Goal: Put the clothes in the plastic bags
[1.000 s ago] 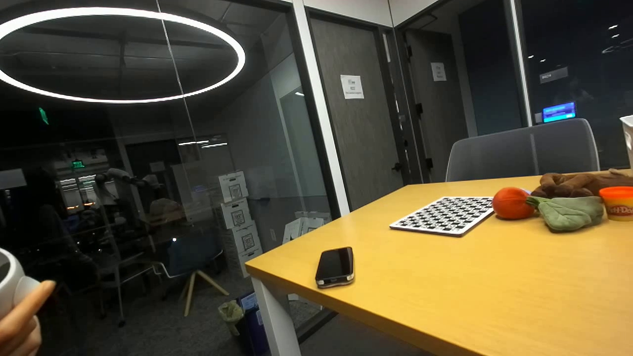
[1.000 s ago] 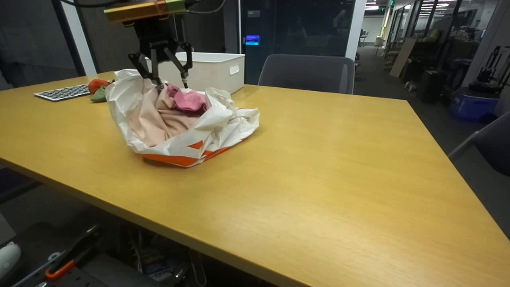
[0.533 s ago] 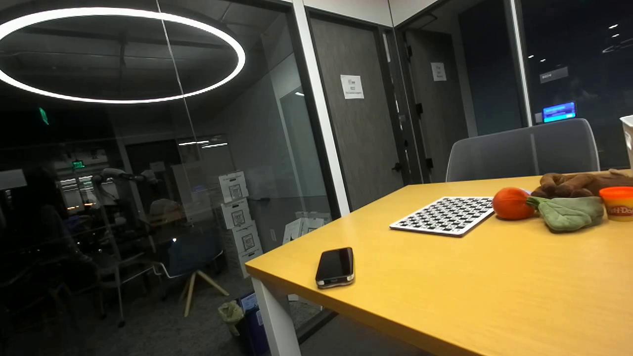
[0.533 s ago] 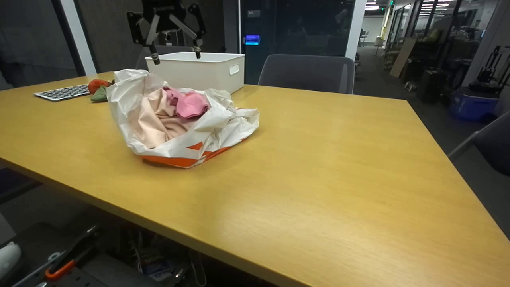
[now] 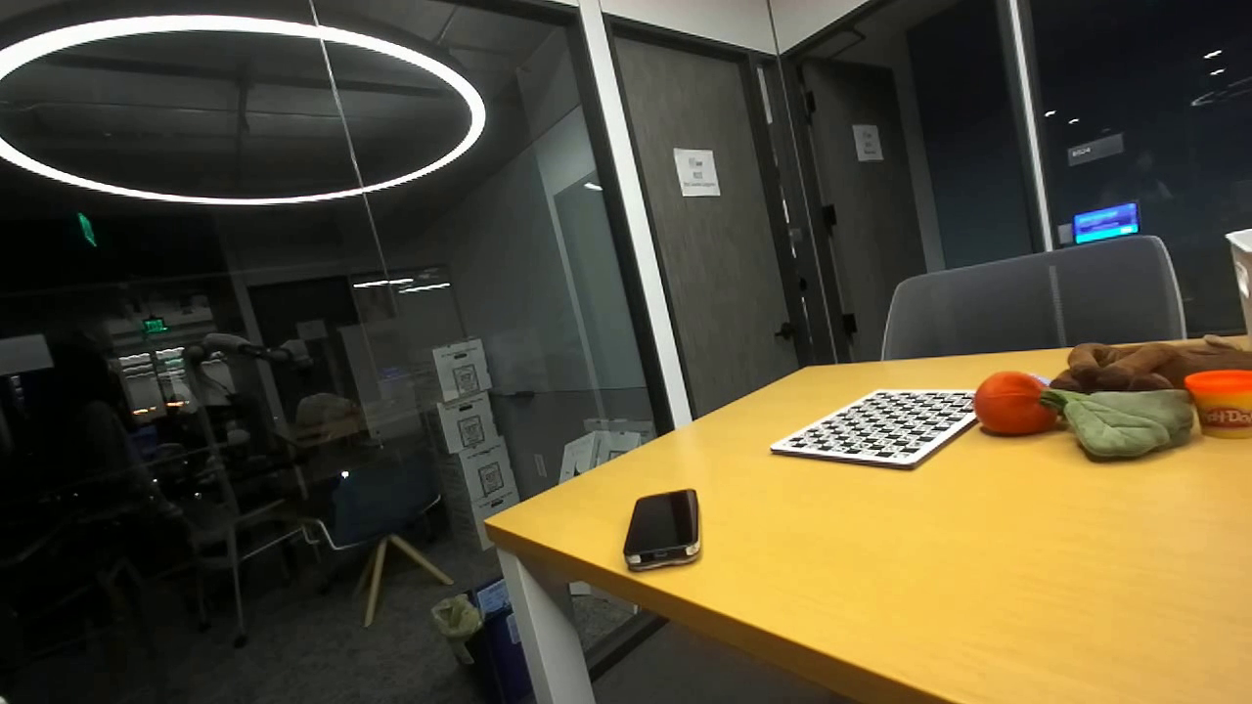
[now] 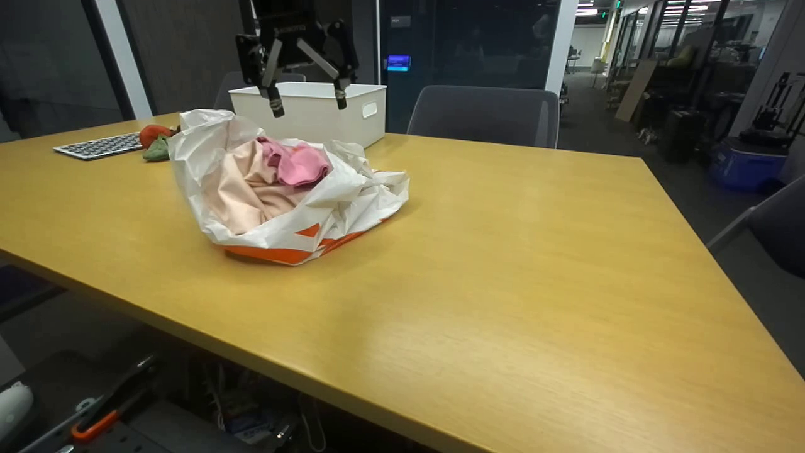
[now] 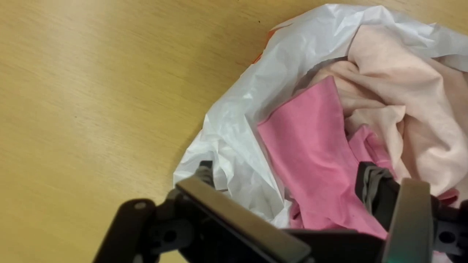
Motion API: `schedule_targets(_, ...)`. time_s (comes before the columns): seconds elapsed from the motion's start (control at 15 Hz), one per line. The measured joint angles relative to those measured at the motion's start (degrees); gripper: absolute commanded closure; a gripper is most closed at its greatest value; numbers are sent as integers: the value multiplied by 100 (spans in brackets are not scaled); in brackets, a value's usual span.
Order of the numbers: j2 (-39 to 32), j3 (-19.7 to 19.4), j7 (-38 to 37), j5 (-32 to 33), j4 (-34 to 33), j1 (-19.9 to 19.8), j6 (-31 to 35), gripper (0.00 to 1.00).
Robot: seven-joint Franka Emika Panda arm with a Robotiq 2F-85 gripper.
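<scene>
A white plastic bag with orange marks lies with its mouth open on the table; it also shows in the wrist view. Inside it are a beige cloth and a pink cloth on top. The wrist view shows the pink cloth beside the beige cloth. My gripper is open and empty, above the bag and apart from it. In the wrist view its fingers stand wide apart, one over the bag's rim and one over the pink cloth.
A white bin stands behind the bag. A checkered board, an orange-red round thing, a green leafy plush, a brown plush and a Play-Doh tub lie on the table. A phone lies near a corner.
My gripper has risen off the clothes, spread its fingers wider, then shifted right and slightly down in the exterior view. The pink cloth has settled slightly. A hand has left view.
</scene>
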State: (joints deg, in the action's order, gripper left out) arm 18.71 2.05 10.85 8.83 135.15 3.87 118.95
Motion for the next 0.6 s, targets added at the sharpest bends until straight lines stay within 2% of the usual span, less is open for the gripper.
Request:
schedule_targets(0.27,-197,4,-256,249,200,-41,275,0)
schedule_targets(0.6,-225,-51,-559,501,559,-304,137,0)
